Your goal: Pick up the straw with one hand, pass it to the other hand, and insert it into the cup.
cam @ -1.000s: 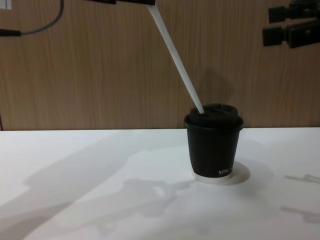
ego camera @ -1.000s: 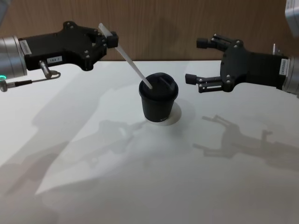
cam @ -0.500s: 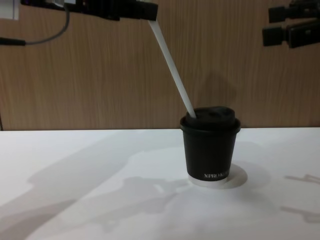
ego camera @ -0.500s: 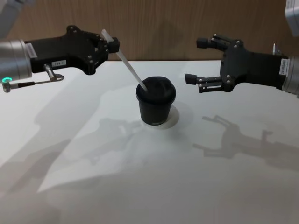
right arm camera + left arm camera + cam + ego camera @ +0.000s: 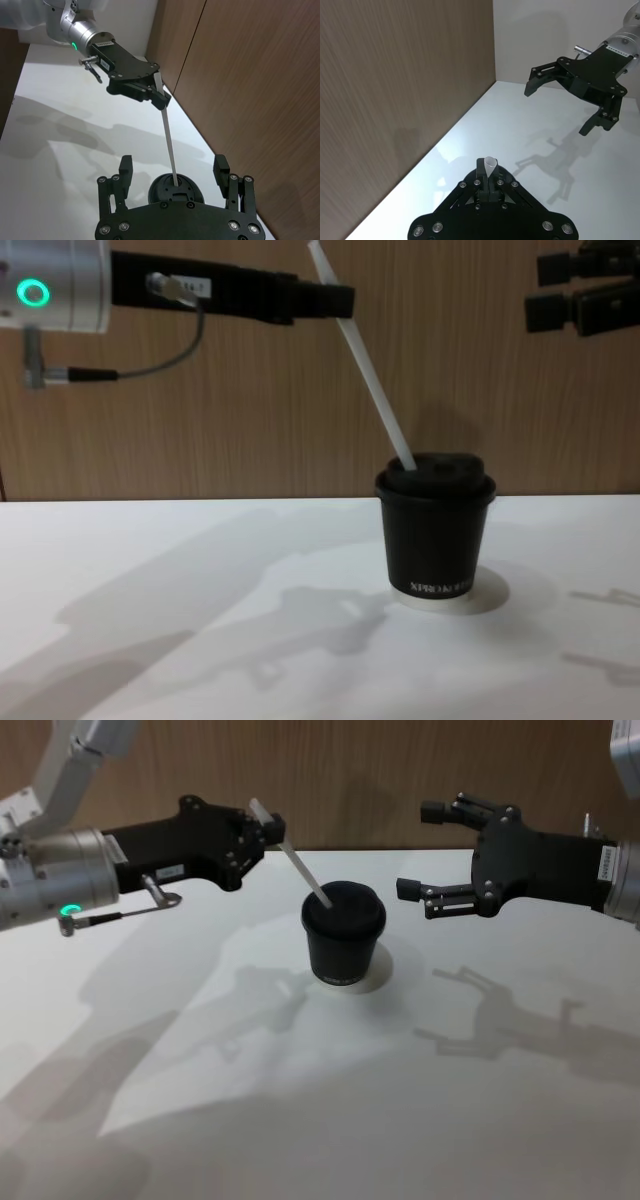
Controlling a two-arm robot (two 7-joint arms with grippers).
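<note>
Now the left gripper [image 5: 268, 823] pinches the straw [image 5: 300, 870] near its top end.
Held above the table [image 5: 320, 1100], left of the cup [image 5: 343, 940], it keeps the straw slanted, lower tip in the lid. The right gripper [image 5: 420, 850] hangs to the cup's right, well apart, fingers spread and holding nothing.

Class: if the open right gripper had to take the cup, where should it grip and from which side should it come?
Grip the cup around its black wall, below the domed lid, with the right gripper coming level from its own side. The straw leans toward the left gripper, so top and left are blocked.
</note>
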